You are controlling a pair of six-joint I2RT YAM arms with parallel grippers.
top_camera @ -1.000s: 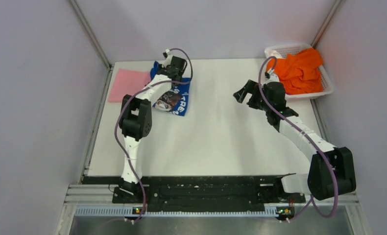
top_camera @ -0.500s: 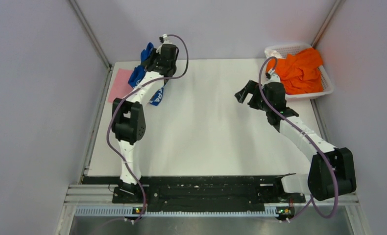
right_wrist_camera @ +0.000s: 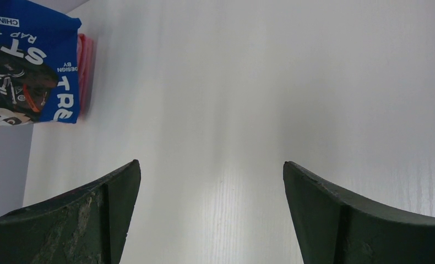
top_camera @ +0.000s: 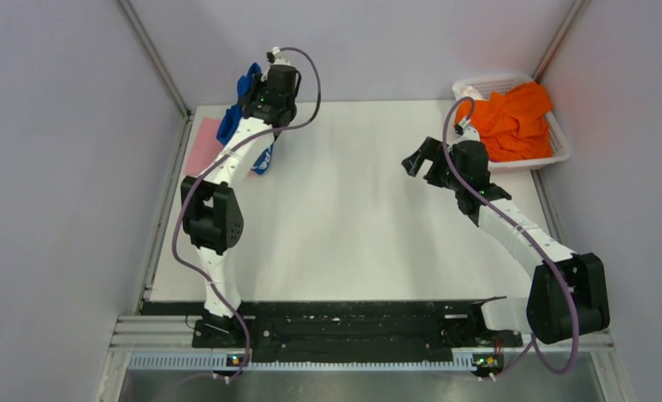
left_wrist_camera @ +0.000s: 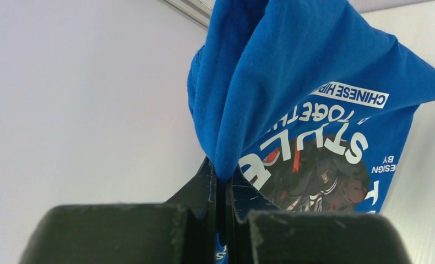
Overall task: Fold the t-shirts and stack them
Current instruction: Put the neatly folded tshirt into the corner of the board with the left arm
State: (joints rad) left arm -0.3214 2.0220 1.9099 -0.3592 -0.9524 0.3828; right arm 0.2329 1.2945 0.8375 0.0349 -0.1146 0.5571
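A white desk (top_camera: pixel 378 218) fills the middle of the overhead view, closed in on the left, back and right by pale grey walls (top_camera: pixel 59 209), with thin metal struts (top_camera: pixel 156 59) running up at the two upper corners. A white plastic mesh basket (top_camera: pixel 499 84) sits at the upper right, at the desk's far right corner. Along the bottom, a black rail (top_camera: pixel 353 322) spans the desk's near edge.

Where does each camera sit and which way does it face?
Top external: above, behind the bases, looking down on the table; both arms show.
Left wrist: faces the blue t-shirt clamped in the shut left pincer.
Right wrist: faces across the table through the open right pincer.
Shared: all three show the blue t-shirt.
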